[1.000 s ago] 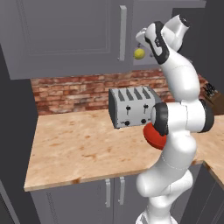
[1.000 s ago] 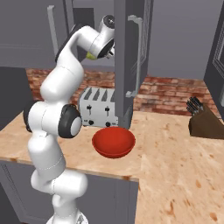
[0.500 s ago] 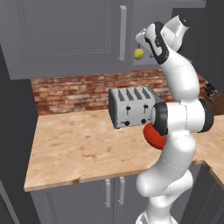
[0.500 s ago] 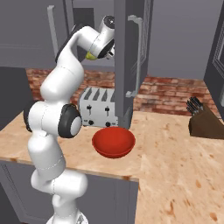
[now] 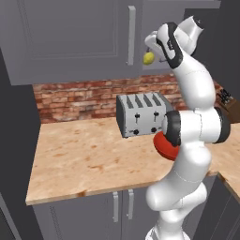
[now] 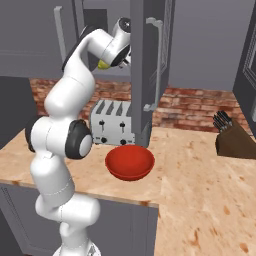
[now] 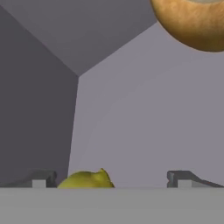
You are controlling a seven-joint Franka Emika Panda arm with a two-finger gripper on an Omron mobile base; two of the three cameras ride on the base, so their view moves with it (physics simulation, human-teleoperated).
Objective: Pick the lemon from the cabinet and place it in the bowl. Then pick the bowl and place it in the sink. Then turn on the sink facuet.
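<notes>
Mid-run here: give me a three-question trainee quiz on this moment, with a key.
1. True or false: the gripper has closed on the lemon.
2. The bowl sits: A) in the cabinet B) on the counter by the toaster C) in the sink.
3. What orange-tan item shares the cabinet with the lemon?

Key: 1. False; the jaws stand wide, the lemon lies between the fingertips. 2. B. 3. A pastry-like item.
</notes>
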